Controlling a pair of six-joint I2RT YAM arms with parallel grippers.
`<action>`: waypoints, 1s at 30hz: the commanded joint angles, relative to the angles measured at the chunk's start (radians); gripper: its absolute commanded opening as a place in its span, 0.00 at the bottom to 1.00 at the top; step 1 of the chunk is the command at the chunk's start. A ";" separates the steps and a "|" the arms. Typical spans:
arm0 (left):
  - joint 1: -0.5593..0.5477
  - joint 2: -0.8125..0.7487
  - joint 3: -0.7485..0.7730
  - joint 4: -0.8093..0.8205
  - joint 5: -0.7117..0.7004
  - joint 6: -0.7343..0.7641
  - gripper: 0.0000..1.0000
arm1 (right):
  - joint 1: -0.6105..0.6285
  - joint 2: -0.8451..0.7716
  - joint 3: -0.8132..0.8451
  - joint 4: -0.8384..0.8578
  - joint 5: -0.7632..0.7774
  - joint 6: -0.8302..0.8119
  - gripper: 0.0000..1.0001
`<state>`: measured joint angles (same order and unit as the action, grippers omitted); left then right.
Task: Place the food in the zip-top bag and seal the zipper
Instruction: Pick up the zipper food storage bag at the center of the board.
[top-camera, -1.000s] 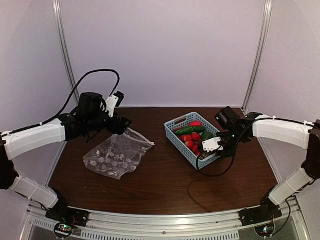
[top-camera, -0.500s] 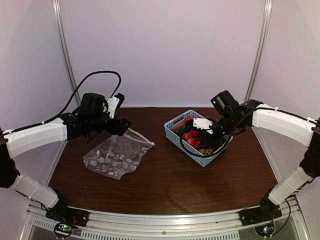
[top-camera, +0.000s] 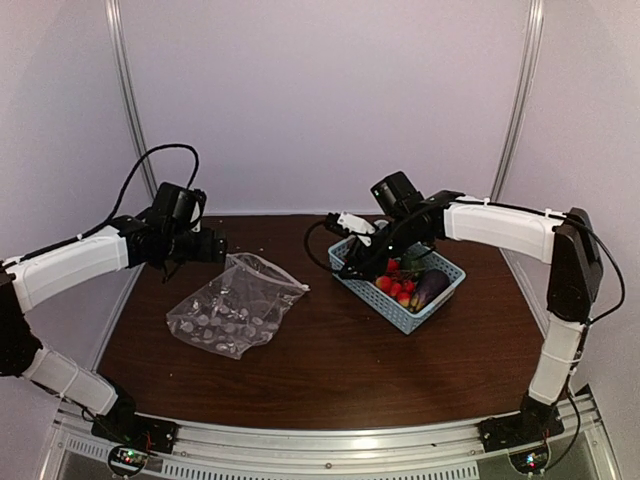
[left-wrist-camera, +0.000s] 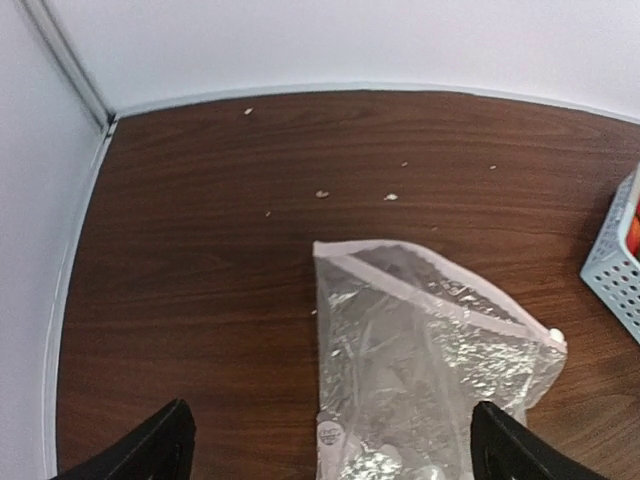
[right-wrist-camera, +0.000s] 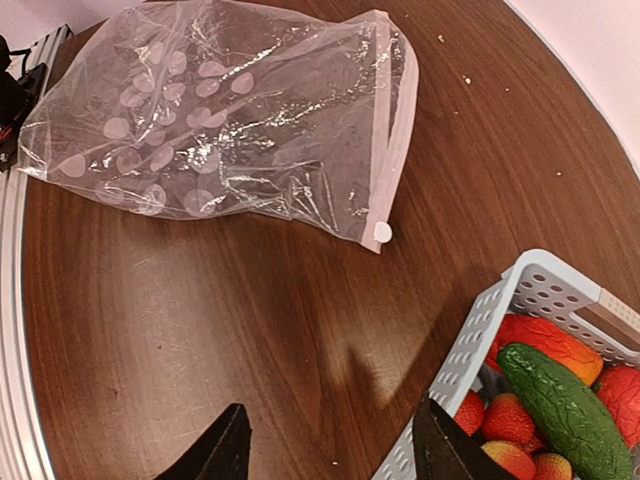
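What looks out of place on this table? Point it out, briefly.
Small pale crumbs are scattered over the dark table just beyond the bag. They look like stray debris rather than anything that belongs there. The bag itself lies crumpled. Nothing else stands out.

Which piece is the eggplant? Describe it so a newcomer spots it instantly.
Start at the dark wooden table and find the light blue slotted basket on its right half. The eggplant lies toward the basket's right corner, beside red strawberries: the only dark purple piece there.
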<state>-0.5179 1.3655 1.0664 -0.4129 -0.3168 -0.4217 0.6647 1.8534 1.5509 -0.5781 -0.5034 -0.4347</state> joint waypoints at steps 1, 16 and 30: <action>0.092 0.023 -0.091 -0.030 0.066 -0.112 0.98 | 0.019 -0.022 0.000 -0.013 -0.055 0.050 0.57; 0.173 0.321 -0.063 0.233 0.479 -0.032 0.75 | 0.018 -0.272 -0.245 -0.076 -0.010 -0.043 0.59; 0.009 0.235 -0.117 0.407 0.487 0.126 0.06 | 0.012 -0.403 -0.342 -0.054 0.029 -0.036 0.58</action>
<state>-0.4522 1.6695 0.9695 -0.1074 0.1463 -0.3920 0.6834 1.4982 1.2285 -0.6388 -0.5053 -0.4683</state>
